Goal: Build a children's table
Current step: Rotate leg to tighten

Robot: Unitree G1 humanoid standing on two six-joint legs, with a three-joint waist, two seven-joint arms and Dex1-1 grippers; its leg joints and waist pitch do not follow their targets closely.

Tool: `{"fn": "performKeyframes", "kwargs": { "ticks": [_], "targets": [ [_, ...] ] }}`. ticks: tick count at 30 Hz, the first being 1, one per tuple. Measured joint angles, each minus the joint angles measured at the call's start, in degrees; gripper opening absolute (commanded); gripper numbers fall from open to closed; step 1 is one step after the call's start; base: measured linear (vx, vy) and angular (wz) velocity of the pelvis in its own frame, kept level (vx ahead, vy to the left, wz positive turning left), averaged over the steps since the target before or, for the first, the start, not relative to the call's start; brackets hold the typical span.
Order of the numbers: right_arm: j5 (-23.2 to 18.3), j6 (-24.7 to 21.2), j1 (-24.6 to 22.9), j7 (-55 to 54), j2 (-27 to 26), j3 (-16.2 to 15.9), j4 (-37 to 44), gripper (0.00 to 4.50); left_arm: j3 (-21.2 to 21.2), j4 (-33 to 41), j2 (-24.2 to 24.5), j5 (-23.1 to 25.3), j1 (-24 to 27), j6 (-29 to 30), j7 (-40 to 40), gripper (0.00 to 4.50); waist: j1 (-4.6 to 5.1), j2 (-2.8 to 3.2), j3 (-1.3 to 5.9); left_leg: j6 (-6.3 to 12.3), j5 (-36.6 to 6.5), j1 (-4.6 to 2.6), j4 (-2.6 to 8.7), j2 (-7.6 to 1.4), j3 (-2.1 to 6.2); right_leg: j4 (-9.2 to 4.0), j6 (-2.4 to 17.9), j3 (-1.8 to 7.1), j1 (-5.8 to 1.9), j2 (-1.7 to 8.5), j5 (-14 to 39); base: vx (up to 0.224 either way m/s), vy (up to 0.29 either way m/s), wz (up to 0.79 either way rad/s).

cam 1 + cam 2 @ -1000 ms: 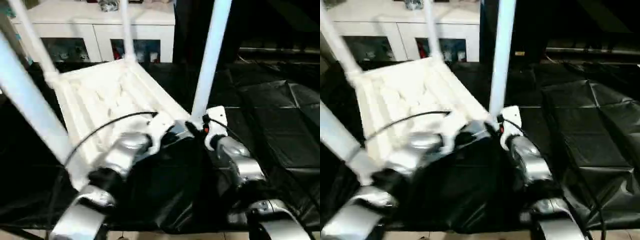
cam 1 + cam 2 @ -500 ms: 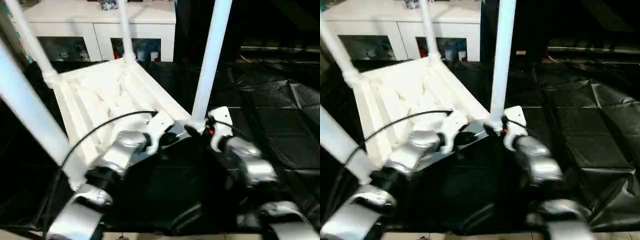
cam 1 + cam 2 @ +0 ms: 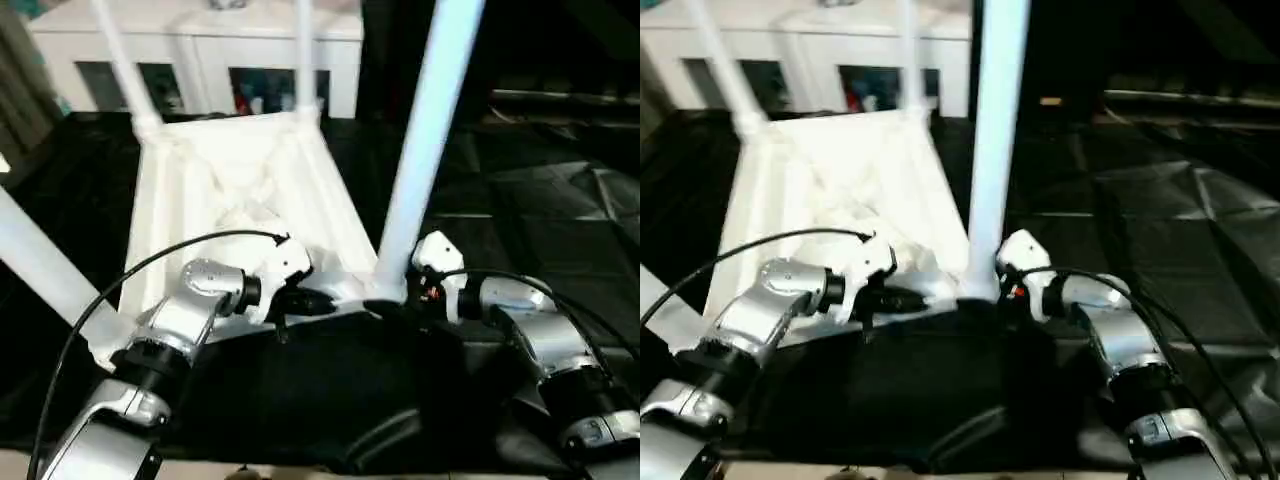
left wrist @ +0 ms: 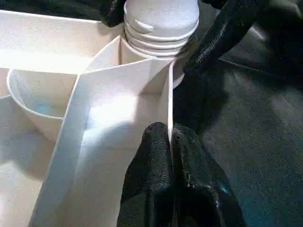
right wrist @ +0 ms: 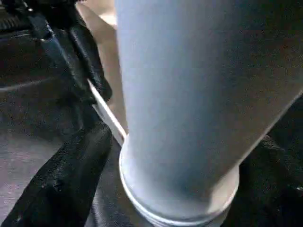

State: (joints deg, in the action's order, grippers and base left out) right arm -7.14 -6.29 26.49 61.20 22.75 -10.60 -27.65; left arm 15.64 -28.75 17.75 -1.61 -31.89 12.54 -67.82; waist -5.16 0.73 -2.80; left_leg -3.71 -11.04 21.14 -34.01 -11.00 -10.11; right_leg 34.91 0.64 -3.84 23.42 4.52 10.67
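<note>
White plastic: the children's table lies upside down on black sheeting, ribbed underside up, with legs standing in its corner sockets. Two far legs rise at the corners nearest the white cabinet; a near leg stands in the socket on the robot's right, and another leg slants across the left edge of the head view. Left gripper sits at the table's near rim, just beside the near leg's socket; in the left wrist view its two black fingers are pressed together on the thin edge of a rib, pinching the plastic wall. Right gripper is at the base of the near leg from the other side; in the right wrist view its fingers stand wide apart, one on each side of the leg's foot, straddling it. Whether those fingers touch the leg cannot be told. A black cable arcs over the left forearm.
</note>
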Motion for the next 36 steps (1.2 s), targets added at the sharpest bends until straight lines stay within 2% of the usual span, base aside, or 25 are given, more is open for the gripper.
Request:
{"fn": "performKeyframes", "kwargs": {
  "ticks": [13,23,27,31,36],
  "targets": [
    [-1.5,-1.3,0.0,1.1,0.2,0.9,-0.1,2.85,0.0,1.2,0.3,-0.5,0.6,1.1,-0.9,0.00,-0.02,-0.03,-0.02,0.00,0.0,-0.02,-0.02,0.00,-0.01,0.03,0.0,0.01,0.00,0.00,0.0,0.000,0.000,0.00],
    [-2.1,-1.0,-1.2,0.5,-0.9,1.5,-0.3,2.75,0.1,1.5,0.3,-0.5,0.9,1.8,-1.0,0.00,0.02,-0.03,-0.01,0.00,0.0,-0.08,-0.04,0.00,-0.01,0.07,0.0,0.02,-0.04,0.00,0.0,0.000,0.000,0.00],
    [-1.7,-0.3,-1.2,-7.8,-4.9,4.0,-3.1,2.74,-0.4,0.9,-1.4,0.3,0.7,2.3,4.3,0.00,0.71,-0.11,0.03,-0.31,-0.2,-0.15,-0.09,0.00,-0.02,0.10,0.1,0.06,-0.25,0.00,-0.1,0.000,0.000,0.00],
    [-0.8,-0.1,2.0,-28.5,-12.6,9.7,-9.8,2.74,-1.7,-5.0,-9.2,4.0,-2.6,2.5,18.7,0.00,1.67,-0.15,0.04,-0.34,-0.2,-0.76,-0.09,0.05,-0.03,0.06,-0.1,0.11,-0.55,0.01,0.0,0.000,0.000,0.00],
    [0.5,-1.7,5.4,-43.5,-16.8,12.4,-13.2,2.74,-1.8,-7.6,-15.3,6.0,-4.4,4.3,29.0,0.00,1.84,-0.15,0.04,-0.34,-0.2,-0.84,-0.08,0.07,-0.02,-0.02,-0.1,0.11,-0.68,0.01,0.1,0.000,0.000,0.00]
  ]
}}
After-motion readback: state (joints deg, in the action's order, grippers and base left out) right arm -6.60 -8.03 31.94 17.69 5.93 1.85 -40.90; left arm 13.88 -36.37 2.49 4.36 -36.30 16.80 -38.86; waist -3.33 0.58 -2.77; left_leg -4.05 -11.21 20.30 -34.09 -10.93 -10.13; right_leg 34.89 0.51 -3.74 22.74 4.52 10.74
